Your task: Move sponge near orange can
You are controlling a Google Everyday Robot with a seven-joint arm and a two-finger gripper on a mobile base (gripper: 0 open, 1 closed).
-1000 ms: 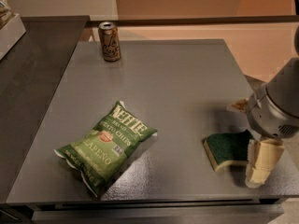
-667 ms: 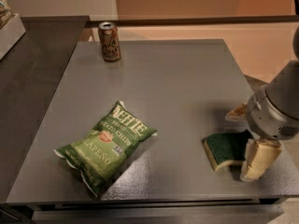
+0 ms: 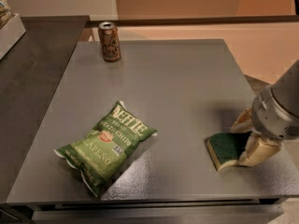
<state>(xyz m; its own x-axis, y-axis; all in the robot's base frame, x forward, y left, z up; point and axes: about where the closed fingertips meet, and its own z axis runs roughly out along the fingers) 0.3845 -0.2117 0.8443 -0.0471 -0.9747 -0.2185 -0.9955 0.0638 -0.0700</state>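
The sponge [image 3: 226,147], dark green on top with pale yellow foam, lies flat on the grey table [image 3: 177,87] near its front right corner. My gripper [image 3: 248,136] reaches in from the right. Its cream fingers [image 3: 258,151] stand on either side of the sponge's right end and press against it, hiding that end. The orange can [image 3: 109,41] stands upright at the table's far left, well away from the sponge and the gripper.
A green chip bag [image 3: 106,145] lies at the front left of the table. A darker counter [image 3: 28,78] adjoins the table on the left, with a white box [image 3: 8,31] on it. The table's right edge is just beside the gripper.
The two fingers have drawn together around the sponge's right end. The sponge has shifted slightly to the right; the can and the chip bag have not moved.
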